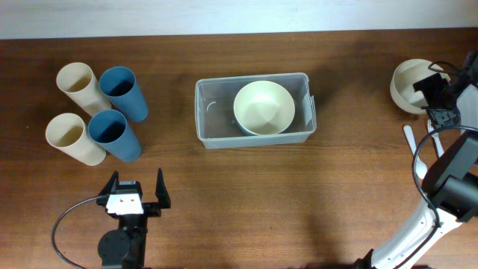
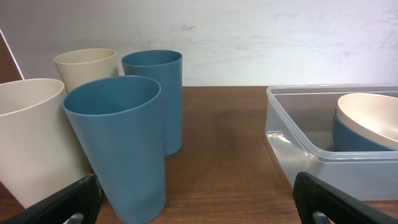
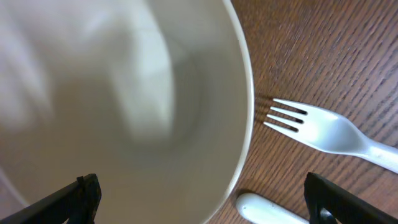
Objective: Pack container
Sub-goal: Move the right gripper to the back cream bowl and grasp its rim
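Wood-grain worktop (image 1: 246, 202) carries everything, with a broad bare stretch along its near side. Toward the far edge, about midway across, sits the container (image 1: 215, 125), long side across and open top up, so things can drop straight in. Its middle and right hold a cream bowl (image 1: 264, 107) nested in a blue bowl (image 2: 357, 134), stacked, I judge, to save floor space. The left third is bare and looks like the room left for more.

A loose bowl (image 1: 407, 84) stands upright at the far right, close to the worktop's right edge and well apart from the container. The right fingers (image 3: 345, 202) hang over it, spread wide with nothing held. The rim lies between them in the wrist view, a likely line-up for taking the bowl by its wall.

At the left, cream cups (image 1: 78, 86) and blue cups (image 1: 123, 93), two of each, stand upright in a tight cluster, blue toward the container. They touch or nearly touch, so a finger has little gap between them; only the outer sides are free. The left fingers (image 1: 160, 188) sit just nearer than the cluster, fully apart and empty, facing the cups and the container's left end.

A white fork (image 3: 323, 130) lies with its tines almost at the loose bowl's rim, and a white handle (image 3: 267, 208) lies close by. Both crowd that side, so the outer finger has little room to come down there.
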Available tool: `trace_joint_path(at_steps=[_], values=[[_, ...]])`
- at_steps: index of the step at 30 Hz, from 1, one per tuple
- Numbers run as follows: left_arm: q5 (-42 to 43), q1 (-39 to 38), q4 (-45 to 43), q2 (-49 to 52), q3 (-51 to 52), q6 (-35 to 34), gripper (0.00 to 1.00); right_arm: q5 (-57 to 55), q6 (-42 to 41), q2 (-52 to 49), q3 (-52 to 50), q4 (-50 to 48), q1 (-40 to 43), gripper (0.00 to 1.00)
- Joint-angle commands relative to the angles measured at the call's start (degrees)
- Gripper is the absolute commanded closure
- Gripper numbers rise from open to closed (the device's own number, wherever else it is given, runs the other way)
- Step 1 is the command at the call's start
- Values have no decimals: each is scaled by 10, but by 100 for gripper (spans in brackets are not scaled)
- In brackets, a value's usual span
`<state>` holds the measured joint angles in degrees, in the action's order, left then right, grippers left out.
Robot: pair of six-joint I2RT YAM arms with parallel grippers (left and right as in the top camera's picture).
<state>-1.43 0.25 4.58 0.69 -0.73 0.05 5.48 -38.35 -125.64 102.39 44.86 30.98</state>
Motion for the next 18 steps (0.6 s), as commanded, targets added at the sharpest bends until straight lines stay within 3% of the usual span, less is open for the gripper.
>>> trace_joint_path(at_steps=[1,6,15,18], values=[[6,2,2,-4,2,9,0,3,6,-27,-2,-3,3,1],[6,2,2,-4,2,9,0,3,6,-27,-2,-8,3,7],[6,2,2,-4,2,9,1,3,6,-27,-2,-7,3,55],[6,2,2,-4,2,9,1,3,6,-27,-2,-5,3,81]])
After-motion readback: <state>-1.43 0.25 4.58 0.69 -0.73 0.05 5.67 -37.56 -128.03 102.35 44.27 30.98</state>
